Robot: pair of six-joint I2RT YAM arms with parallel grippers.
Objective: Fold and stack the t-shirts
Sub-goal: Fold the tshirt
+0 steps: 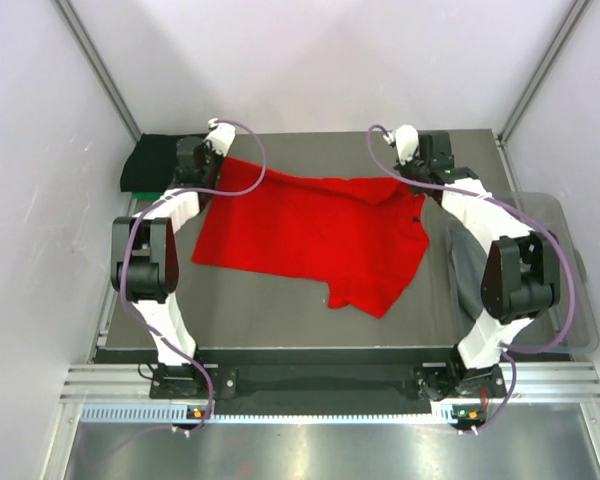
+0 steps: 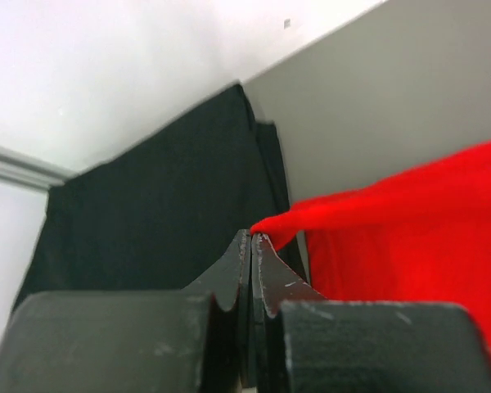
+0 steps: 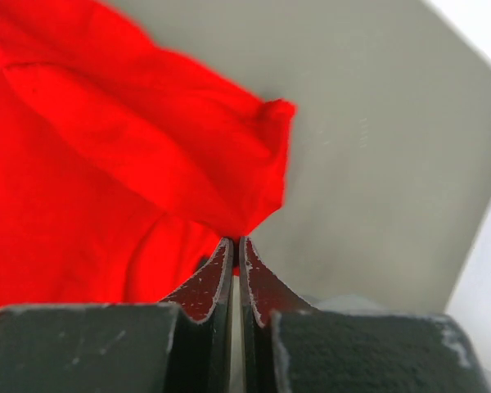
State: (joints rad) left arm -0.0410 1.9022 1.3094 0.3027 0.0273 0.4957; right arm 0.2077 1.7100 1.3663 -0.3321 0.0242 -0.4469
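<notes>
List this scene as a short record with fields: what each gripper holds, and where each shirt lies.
left gripper: shut, pinching the far left corner of the red t-shirt
right gripper: shut, pinching the far right edge of the red t-shirt
red t-shirt: spread over the middle of the table, not yet folded
black t-shirt: at the far left corner, beside the left gripper
grey t-shirt: at the right edge, in the clear bin, partly hidden by the right arm
</notes>
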